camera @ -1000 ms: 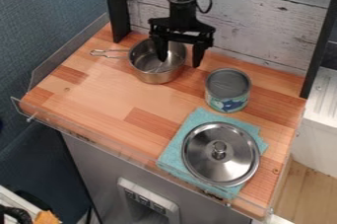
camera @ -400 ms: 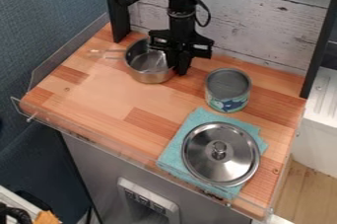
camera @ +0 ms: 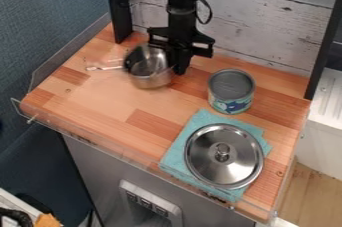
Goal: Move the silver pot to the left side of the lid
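Since the preceding frame the end effector (camera: pixel 179 70) has shifted slightly, and the silver pot (camera: pixel 148 75) has turned, its wire handle (camera: pixel 105 67) swinging nearer the front edge. The fingers are nearly closed, apparently pinching the wall beside the rim, presumably because the body is too wide to span. The pot occupies the rear of the worktop (camera: pixel 100 103); the can (camera: pixel 230 85) stands between it and the lid (camera: pixel 208 167), which lies knob-up on a cloth (camera: pixel 175 157).
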Motion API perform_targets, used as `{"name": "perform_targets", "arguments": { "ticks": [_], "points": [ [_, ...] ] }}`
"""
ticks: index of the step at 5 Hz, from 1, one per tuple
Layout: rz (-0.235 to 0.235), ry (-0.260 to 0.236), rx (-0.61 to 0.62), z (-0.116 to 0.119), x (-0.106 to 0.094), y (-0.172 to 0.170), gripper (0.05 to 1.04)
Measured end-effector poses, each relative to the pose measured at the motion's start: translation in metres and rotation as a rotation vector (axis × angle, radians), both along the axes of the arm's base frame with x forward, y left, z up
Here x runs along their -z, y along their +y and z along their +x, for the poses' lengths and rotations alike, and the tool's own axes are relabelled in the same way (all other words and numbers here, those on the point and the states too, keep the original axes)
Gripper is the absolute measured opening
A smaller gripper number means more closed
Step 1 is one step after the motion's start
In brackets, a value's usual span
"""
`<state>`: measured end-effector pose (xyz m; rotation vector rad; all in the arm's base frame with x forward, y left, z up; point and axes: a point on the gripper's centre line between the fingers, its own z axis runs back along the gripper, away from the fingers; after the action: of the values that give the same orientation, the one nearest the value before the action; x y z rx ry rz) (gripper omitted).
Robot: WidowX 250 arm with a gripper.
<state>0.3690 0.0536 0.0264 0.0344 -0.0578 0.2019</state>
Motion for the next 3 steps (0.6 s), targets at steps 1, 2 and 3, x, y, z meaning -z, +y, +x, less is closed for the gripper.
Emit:
{"name": "perform_targets", "arguments": {
  "ticks": [1, 2, 3],
  "points": [
    [-0.012, -0.041, 0.013, -0.017, -0.027, -0.004, 0.084],
    [-0.054, -0.062, 0.061, -0.048, -0.042, -0.012, 0.084],
    [-0.057, -0.019, 0.114, -0.077, -0.026, -0.016, 0.084]
  ]
}}
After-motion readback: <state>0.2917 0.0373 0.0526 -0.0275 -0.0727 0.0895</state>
